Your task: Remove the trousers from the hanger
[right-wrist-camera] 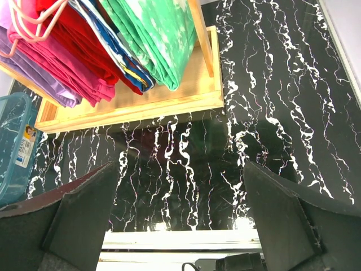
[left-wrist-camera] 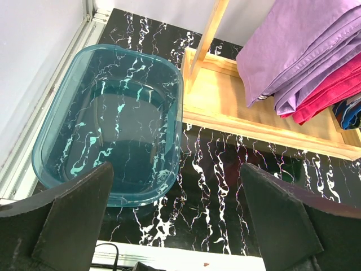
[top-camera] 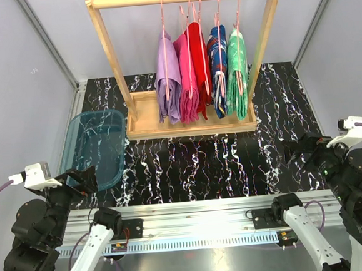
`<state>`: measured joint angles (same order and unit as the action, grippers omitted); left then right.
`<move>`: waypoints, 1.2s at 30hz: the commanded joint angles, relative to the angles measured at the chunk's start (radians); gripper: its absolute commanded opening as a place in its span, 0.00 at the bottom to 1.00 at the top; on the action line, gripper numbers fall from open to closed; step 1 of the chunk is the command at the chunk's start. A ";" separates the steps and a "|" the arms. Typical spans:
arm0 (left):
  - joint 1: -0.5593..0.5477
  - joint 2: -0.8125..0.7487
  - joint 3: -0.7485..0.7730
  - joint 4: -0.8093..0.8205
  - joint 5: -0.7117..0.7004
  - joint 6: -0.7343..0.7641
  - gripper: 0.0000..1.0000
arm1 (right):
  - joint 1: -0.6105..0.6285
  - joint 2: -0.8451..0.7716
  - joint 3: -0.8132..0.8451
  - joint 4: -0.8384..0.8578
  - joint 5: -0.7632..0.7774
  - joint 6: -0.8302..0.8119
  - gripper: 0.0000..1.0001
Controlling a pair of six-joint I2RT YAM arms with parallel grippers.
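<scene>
- I see the mint green trousers (top-camera: pixel 237 74) folded over a pink hanger (top-camera: pixel 238 15) at the 3 o'clock end of the row, hung from the rail of the wooden rack (top-camera: pixel 108 47).
- The navy blue trousers (top-camera: pixel 218 66), patched white, red and yellow, hang on their own hanger at 9 o'clock of the mint pair, pressed against it.
- Further toward 9 o'clock hang the red pair (top-camera: pixel 199 59), the pink pair (top-camera: pixel 186 78) and the lilac pair (top-camera: pixel 167 80).
- The rack stands at 12 o'clock on the black marbled surface (top-camera: pixel 233 163).
- A clear teal bin (top-camera: pixel 97 148) sits just beside the rack's base, at its 9 o'clock.
- My left hand (left-wrist-camera: pixel 176 169) hovers at 8 o'clock near the bin's 6 o'clock end, fingers apart, gripping nothing.
- My right hand (right-wrist-camera: pixel 179 167) hovers at 4 o'clock, fingers apart and empty, well apart from the trousers.
</scene>
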<state>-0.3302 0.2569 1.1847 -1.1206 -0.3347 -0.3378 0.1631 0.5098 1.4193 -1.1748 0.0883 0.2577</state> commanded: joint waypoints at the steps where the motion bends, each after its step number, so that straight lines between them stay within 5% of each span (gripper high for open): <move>1: -0.003 0.011 0.015 0.056 0.034 0.020 0.99 | 0.007 0.033 0.026 0.020 0.031 -0.008 0.99; 7: -0.003 0.030 0.033 0.058 0.054 0.019 0.99 | 0.007 0.122 0.084 0.039 -0.083 -0.008 1.00; 13: -0.003 0.042 0.049 0.061 0.078 0.003 0.99 | 0.007 0.358 0.310 0.044 -0.228 0.028 1.00; 25: -0.003 0.062 0.043 0.065 0.109 -0.012 0.99 | 0.009 0.791 0.820 -0.075 -0.197 0.040 0.99; 36: -0.003 0.070 0.050 0.050 0.072 0.008 0.99 | 0.030 0.797 0.851 -0.091 -0.134 -0.001 1.00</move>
<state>-0.3302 0.2977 1.2045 -1.0981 -0.2596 -0.3473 0.1791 1.3277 2.2501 -1.2652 -0.0795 0.2836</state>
